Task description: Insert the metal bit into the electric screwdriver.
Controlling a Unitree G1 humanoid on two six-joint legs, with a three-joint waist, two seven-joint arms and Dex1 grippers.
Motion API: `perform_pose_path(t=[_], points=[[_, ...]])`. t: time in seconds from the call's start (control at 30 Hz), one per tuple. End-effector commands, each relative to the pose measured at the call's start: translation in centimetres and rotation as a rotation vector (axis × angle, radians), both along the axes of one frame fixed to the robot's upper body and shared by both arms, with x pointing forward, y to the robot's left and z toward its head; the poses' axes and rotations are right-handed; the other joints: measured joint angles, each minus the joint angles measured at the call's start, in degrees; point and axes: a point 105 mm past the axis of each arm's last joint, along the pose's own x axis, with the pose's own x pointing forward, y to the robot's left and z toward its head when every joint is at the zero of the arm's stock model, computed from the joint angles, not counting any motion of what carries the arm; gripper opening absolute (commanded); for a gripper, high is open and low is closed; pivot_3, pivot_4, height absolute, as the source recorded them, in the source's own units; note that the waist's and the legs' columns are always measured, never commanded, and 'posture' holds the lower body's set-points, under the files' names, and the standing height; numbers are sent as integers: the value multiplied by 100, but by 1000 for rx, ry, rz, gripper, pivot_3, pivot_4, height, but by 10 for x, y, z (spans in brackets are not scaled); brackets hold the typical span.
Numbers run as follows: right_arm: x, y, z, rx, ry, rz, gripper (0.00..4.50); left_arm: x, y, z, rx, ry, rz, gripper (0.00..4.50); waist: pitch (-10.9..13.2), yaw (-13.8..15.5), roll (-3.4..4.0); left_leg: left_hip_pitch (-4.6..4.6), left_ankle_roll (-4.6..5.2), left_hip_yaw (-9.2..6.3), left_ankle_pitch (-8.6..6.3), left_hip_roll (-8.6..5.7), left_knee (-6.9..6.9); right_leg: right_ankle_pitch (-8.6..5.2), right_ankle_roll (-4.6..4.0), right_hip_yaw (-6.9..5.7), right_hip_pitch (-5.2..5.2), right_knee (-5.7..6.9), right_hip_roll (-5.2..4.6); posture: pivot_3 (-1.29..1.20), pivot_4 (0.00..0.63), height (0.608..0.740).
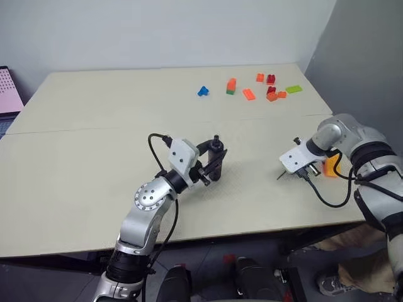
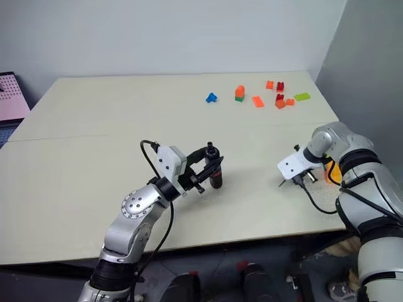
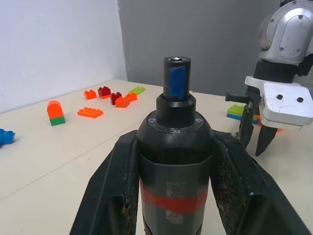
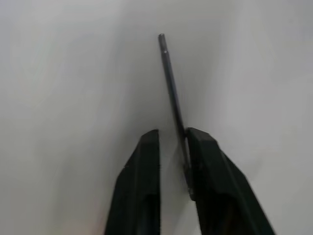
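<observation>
My left gripper [image 1: 213, 165] is shut on the electric screwdriver [image 3: 175, 132], a black pen-shaped tool with a red band, held above the middle of the table. Its bluish tip [image 3: 176, 81] with an open socket points up. My right gripper [image 1: 286, 173] points steeply down at the table near the right edge. The metal bit [image 4: 170, 83], a thin dark rod, lies on the table and runs back between the two fingers. It rests against one finger [image 4: 203, 156], and a narrow gap shows beside the other.
Several coloured toy bricks [image 1: 271, 91] lie at the far right of the table, with a blue brick [image 1: 203, 91] to their left. An orange brick [image 1: 330, 166] sits by my right wrist. A seam [image 1: 75, 130] crosses the table. A pink object [image 1: 7, 91] stands at the far left.
</observation>
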Motion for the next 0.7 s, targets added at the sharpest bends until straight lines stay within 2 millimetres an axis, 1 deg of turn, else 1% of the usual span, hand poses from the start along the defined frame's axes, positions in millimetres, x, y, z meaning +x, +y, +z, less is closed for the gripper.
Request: perform_pose_path(t=[0.03, 0.07, 0.13, 0.23, 0.33, 0.47, 0.53, 0.63, 0.7], points=[[4, 7, 10, 67, -45, 16, 0, -4, -2, 15, -12, -67, -14, 1643, 1, -2, 1, 0, 0, 0, 0, 0, -1, 4, 7, 0, 0, 0, 0, 0, 150, 740], [4, 8, 12, 75, -50, 19, 0, -3, -2, 15, -11, -67, -15, 1643, 2, 0, 3, -1, 0, -1, 0, 0, -1, 12, 21, -1, -1, 0, 0, 0, 150, 740], [6, 11, 17, 101, -65, 24, 0, -3, -2, 15, -11, -70, -19, 1643, 3, 4, 5, -3, 0, -1, 0, 0, -1, 12, 21, -1, -2, -1, 0, 0, 150, 740], [9, 21, 36, 215, -109, 32, 0, -3, -2, 18, -5, -87, -25, 1643, 6, 9, 8, -12, 0, -3, 0, -1, -1, 12, 22, -2, -6, -3, 0, 0, 150, 740], [11, 31, 62, 416, -151, 6, 0, -2, 0, 19, -11, -84, -22, 1643, 7, 11, 10, -26, 0, -5, 0, -1, -1, 14, 23, -3, -21, -2, 0, 0, 150, 740], [7, 33, 87, 655, -168, -51, 0, 0, 1, 20, -17, -83, -11, 1643, 8, 35, 11, -34, 0, -9, 0, -1, -1, 15, 22, -5, -26, -3, 0, 0, 150, 740], [3, 37, 101, 814, -175, -95, 0, 2, 3, 21, -24, -81, 0, 1643, 8, 66, 11, -37, 0, -12, 0, -1, 0, 15, 22, -6, -26, -4, 0, 0, 150, 740], [-10, 44, 129, 1151, -165, -205, 0, 5, 4, 22, -39, -75, 17, 1643, 8, 157, 11, -44, 0, -17, 0, -2, 1, 15, 22, -7, -30, -3, 0, 0, 150, 740], [-23, 50, 143, 1357, -139, -278, 0, 6, 3, 24, -56, -66, 21, 1643, 10, 170, 16, -50, 0, -17, 0, -2, 1, 15, 22, -5, -41, 0, 0, 0, 150, 740]])
